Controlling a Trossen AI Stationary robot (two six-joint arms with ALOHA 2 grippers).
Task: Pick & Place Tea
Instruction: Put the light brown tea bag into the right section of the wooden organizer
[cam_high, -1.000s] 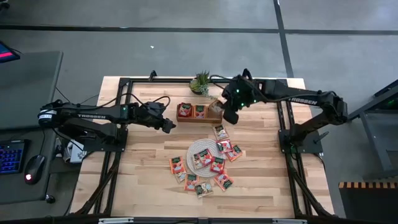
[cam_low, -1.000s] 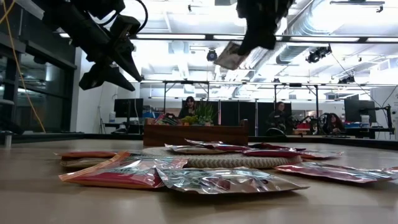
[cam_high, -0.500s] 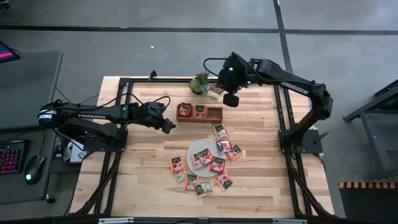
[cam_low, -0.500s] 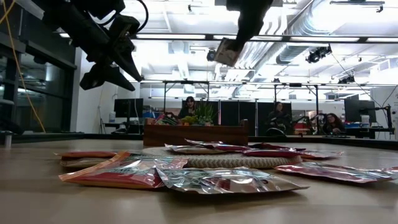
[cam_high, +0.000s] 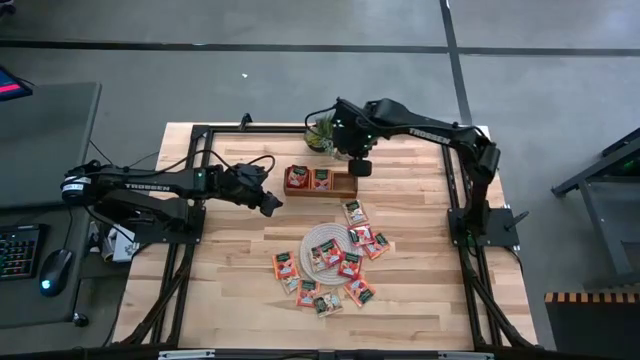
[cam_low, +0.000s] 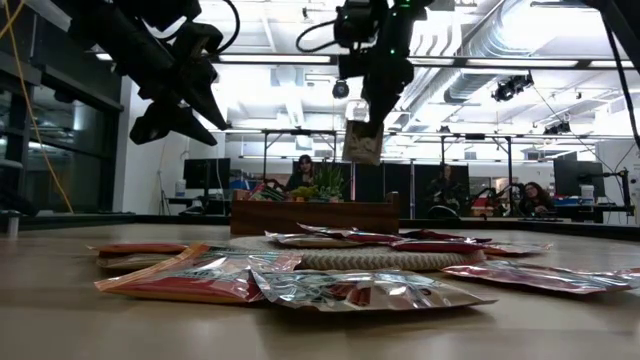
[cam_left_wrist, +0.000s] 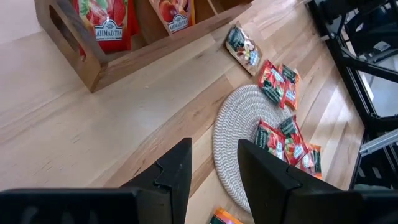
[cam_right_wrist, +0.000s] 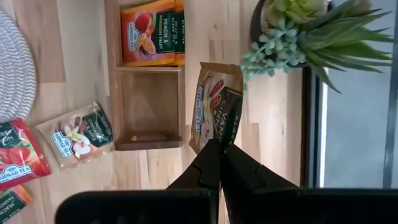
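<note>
Right gripper (cam_right_wrist: 219, 149) pinched tight on a flat beige sachet (cam_right_wrist: 216, 107), behind the wooden tray's (cam_right_wrist: 113, 99) empty end compartment, near the table's far edge. Left gripper (cam_left_wrist: 211, 171) half open, empty. Plant (cam_right_wrist: 305, 37) partly cut off.

~15 tea sachets (cam_high: 340, 262), 1 mat (cam_high: 312, 243), 1 tray (cam_high: 345, 184), 1 plant (cam_high: 322, 131), 2 arms.

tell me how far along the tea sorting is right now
Done: two compartments of the wooden tray already hold sachets; the third is empty. In hand: the right gripper is shut on a beige sachet, hanging just behind the tray beside the potted plant. Left: about a dozen sachets lie on and around the woven mat. The left gripper waits open above the table.
</note>
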